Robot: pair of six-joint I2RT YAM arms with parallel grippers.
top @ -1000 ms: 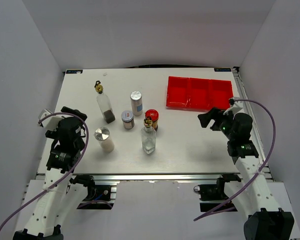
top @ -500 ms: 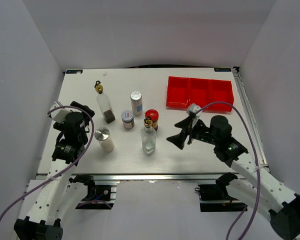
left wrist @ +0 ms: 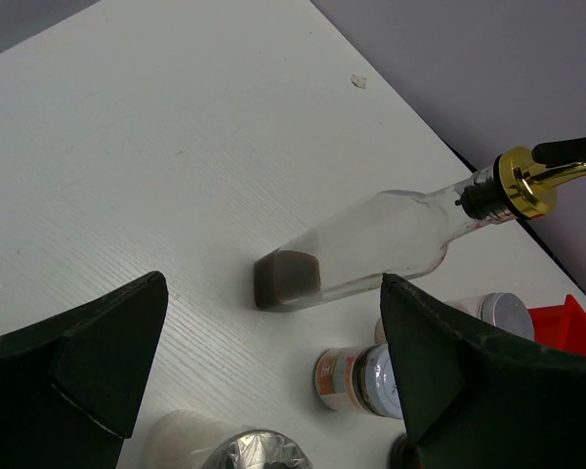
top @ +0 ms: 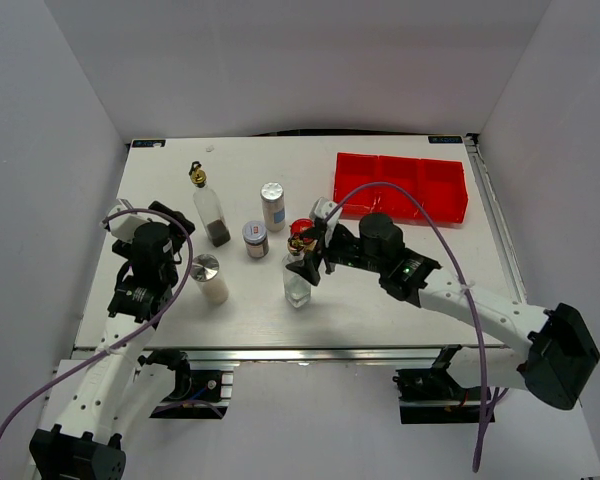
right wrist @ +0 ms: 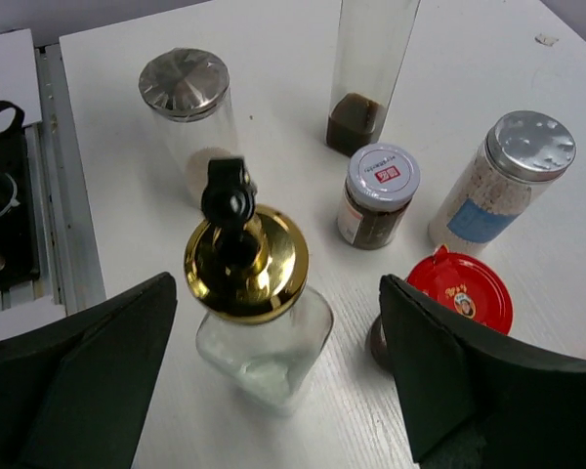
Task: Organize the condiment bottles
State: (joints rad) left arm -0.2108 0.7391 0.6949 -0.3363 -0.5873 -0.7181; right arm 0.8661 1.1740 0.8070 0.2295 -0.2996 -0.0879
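The condiment bottles stand together left of centre. A tall glass bottle [top: 210, 212] holds dark liquid, and near it are a white shaker [top: 272, 205], a silver-lidded jar [top: 255, 239], a red-lidded jar [top: 303, 231], a second shaker [top: 209, 278] and a clear bottle [top: 298, 278] with a gold pourer. My right gripper [top: 308, 252] hangs open over that clear bottle [right wrist: 264, 322], whose body lies between the two fingers untouched. My left gripper [top: 172, 222] is open beside the dark-liquid bottle [left wrist: 371, 242], holding nothing.
A red three-compartment tray [top: 400, 187] sits at the back right of the white table [top: 379, 301]. The right arm stretches across the table's middle. In the left wrist view the silver-lidded jar [left wrist: 364, 377] and a shaker lid [left wrist: 249, 451] lie ahead of the fingers.
My right arm has swung left from beside the tray to the clear bottle, jaws still open. The left arm has shifted slightly towards the bottles.
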